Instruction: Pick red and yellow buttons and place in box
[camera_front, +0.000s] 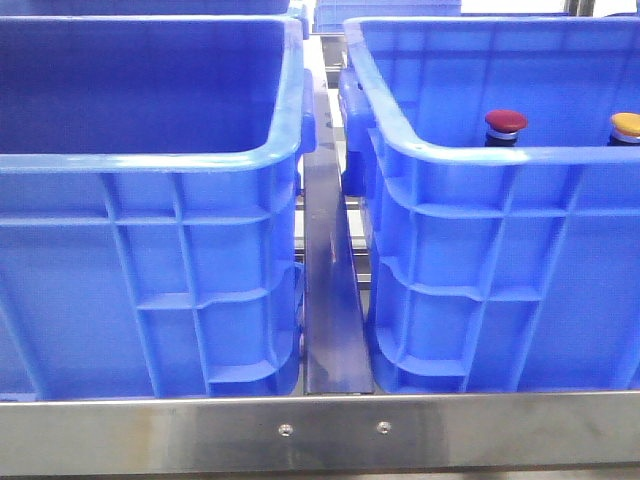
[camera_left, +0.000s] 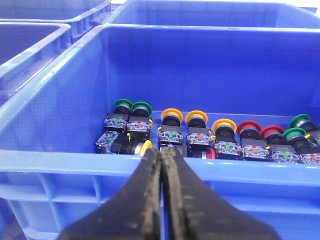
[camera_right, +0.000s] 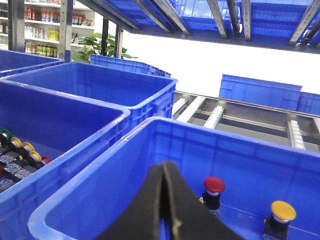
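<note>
A red button (camera_front: 506, 124) and a yellow button (camera_front: 626, 126) stand upright inside the right-hand blue box (camera_front: 480, 160). Only their caps show above its front rim. In the right wrist view the red button (camera_right: 214, 185) and yellow button (camera_right: 283, 211) stand on the floor of the box (camera_right: 90, 172). My right gripper (camera_right: 164, 164) is shut and empty, above the box and short of the red button. My left gripper (camera_left: 161, 152) is shut and empty, its tips at the near rim of another crate (camera_left: 75, 160). Neither gripper shows in the front view.
The left crate (camera_front: 150, 160) holds several loose push buttons: yellow (camera_left: 171, 114), red (camera_left: 248, 127) and green (camera_left: 123, 105) caps in a row on its floor. A steel rail (camera_front: 330, 300) runs between the two crates. More blue crates (camera_right: 125, 82) stand behind.
</note>
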